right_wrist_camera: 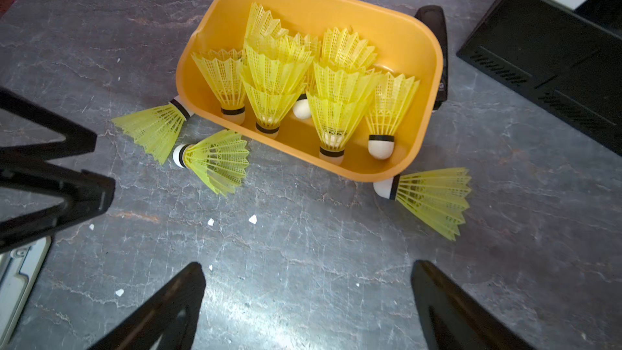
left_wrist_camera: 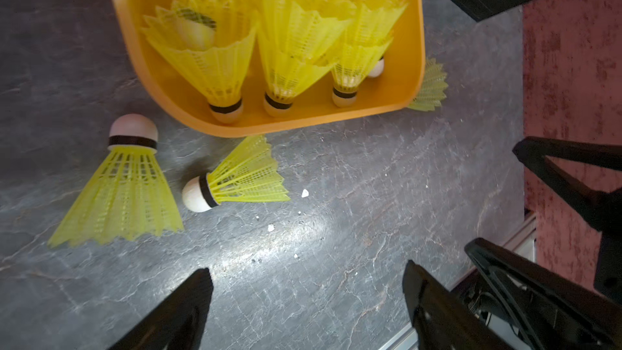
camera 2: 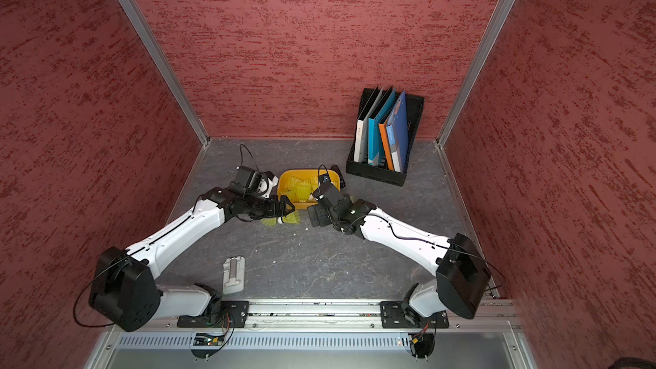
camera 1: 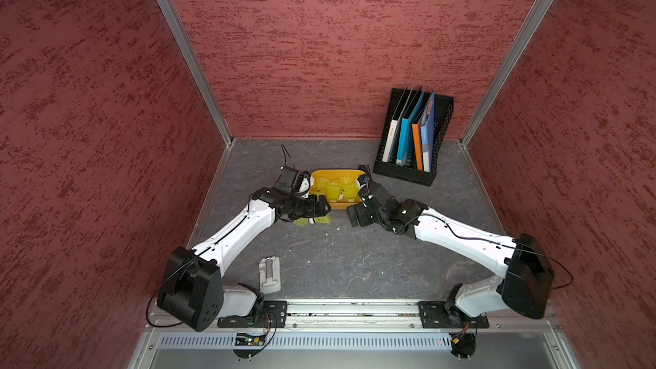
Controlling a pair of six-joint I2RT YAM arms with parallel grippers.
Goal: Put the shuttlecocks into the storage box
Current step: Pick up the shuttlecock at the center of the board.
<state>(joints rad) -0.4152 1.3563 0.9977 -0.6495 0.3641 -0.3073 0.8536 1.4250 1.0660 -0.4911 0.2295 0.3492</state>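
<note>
Left gripper (left_wrist_camera: 309,297) and right gripper (right_wrist_camera: 309,301) hover over the desk (right_wrist_camera: 303,264), jaws spread wide and empty. Just beyond them, three neon yellow shuttlecocks (right_wrist_camera: 215,159) lie on their sides beside the orange storage box (right_wrist_camera: 420,62). The box's long side runs parallel to the desk's back edge. Inside, more shuttlecocks lean stacked, their white, black-banded tips toward the near wall. Folder lettering in the back-right rack (camera 1: 404,173) is too small to read.

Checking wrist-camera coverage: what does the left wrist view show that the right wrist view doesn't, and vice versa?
Only left wrist: a metal strip along the edge of the table. Only right wrist: the far rim of the storage box, a black object past that rim, the white tip of the third loose shuttlecock. Both: stacked shuttlecocks inside the box, two loose shuttlecocks beside it.
</note>
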